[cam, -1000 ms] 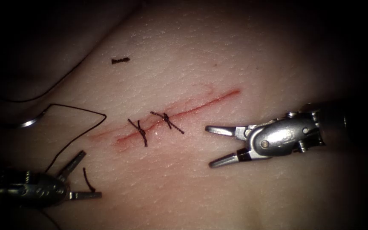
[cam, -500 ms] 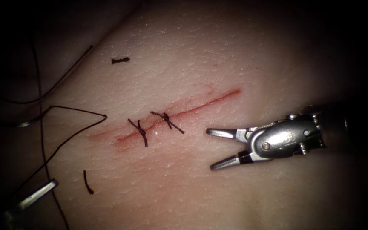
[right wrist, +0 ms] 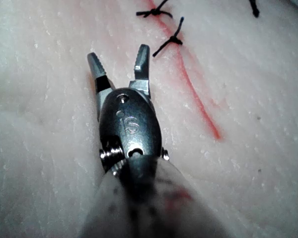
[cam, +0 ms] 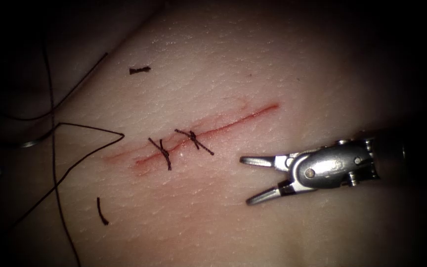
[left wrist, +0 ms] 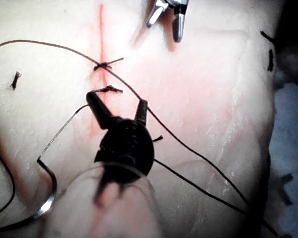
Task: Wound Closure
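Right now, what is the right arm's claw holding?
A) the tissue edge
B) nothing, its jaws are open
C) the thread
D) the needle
B: the right claw has its jaws spread apart over bare tissue to the right of the cut, with nothing between them; the right wrist view shows the same gap.

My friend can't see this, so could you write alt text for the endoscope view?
The right tool, jaws open and empty, hovers right of a cut in the tissue closed by two knotted stitches. Loose thread lies left.
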You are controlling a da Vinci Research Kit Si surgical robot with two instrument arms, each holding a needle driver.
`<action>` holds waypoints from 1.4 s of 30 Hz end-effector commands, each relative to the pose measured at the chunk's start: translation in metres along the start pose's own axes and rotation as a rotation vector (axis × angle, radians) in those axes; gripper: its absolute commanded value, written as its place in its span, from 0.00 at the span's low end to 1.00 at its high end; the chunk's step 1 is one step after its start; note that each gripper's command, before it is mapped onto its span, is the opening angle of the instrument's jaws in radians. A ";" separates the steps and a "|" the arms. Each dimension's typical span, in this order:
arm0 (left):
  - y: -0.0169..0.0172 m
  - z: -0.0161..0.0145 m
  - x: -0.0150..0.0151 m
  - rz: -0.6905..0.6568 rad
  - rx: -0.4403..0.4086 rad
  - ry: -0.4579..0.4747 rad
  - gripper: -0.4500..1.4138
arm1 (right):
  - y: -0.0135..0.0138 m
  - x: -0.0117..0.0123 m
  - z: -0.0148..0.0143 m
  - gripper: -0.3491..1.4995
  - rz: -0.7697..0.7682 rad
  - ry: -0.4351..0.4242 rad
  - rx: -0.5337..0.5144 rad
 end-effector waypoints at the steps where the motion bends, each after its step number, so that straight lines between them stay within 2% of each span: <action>1: 0.0002 0.0012 -0.0012 0.008 -0.012 -0.015 0.61 | -0.0006 -0.0004 0.0007 0.79 0.028 -0.001 0.003; 2: -0.0006 0.0022 -0.0025 0.019 -0.027 -0.044 0.60 | -0.0006 -0.0004 0.0004 0.80 0.052 -0.005 0.001; 3: -0.0006 0.0022 -0.0025 0.019 -0.027 -0.044 0.60 | -0.0006 -0.0004 0.0004 0.80 0.052 -0.005 0.001; 6: -0.0019 0.0043 -0.0068 0.022 -0.082 -0.140 0.59 | -0.0003 -0.0003 -0.0008 0.85 0.077 -0.035 -0.031; 9: -0.0023 0.0051 -0.0092 0.011 -0.114 -0.191 0.59 | -0.0004 -0.0002 -0.0014 0.87 0.089 -0.054 -0.050; 11: -0.0023 0.0061 -0.0116 -0.010 -0.168 -0.233 0.59 | -0.0006 -0.0002 -0.0018 0.88 0.096 -0.068 -0.062; 14: -0.0021 0.0066 -0.0129 -0.015 -0.198 -0.283 0.59 | -0.0008 -0.0002 -0.0020 0.88 0.097 -0.067 -0.059; 18: -0.0018 0.0066 -0.0138 -0.017 -0.224 -0.342 0.59 | -0.0009 -0.0002 -0.0019 0.88 0.096 -0.067 -0.059; 20: -0.0017 0.0063 -0.0143 -0.040 -0.230 -0.368 0.54 | -0.0010 -0.0002 -0.0019 0.88 0.096 -0.065 -0.057; 22: -0.0017 0.0063 -0.0144 -0.045 -0.230 -0.369 0.53 | -0.0010 -0.0002 -0.0019 0.88 0.096 -0.065 -0.057; 29: -0.0030 0.0065 -0.0149 -0.087 -0.221 -0.376 0.40 | -0.0016 -0.0001 -0.0018 0.86 0.105 -0.063 -0.054; 35: -0.0039 0.0068 -0.0155 -0.109 -0.213 -0.382 0.40 | -0.0019 0.0000 -0.0021 0.86 0.122 -0.063 -0.051; 37: -0.0041 0.0069 -0.0160 -0.104 -0.214 -0.383 0.43 | -0.0020 0.0000 -0.0022 0.86 0.122 -0.060 -0.052; 39: -0.0036 0.0067 -0.0169 -0.101 -0.226 -0.431 0.54 | -0.0020 0.0000 -0.0022 0.87 0.122 -0.060 -0.051; 42: -0.0031 0.0062 -0.0178 -0.111 -0.245 -0.475 0.57 | -0.0020 0.0000 -0.0022 0.87 0.128 -0.060 -0.051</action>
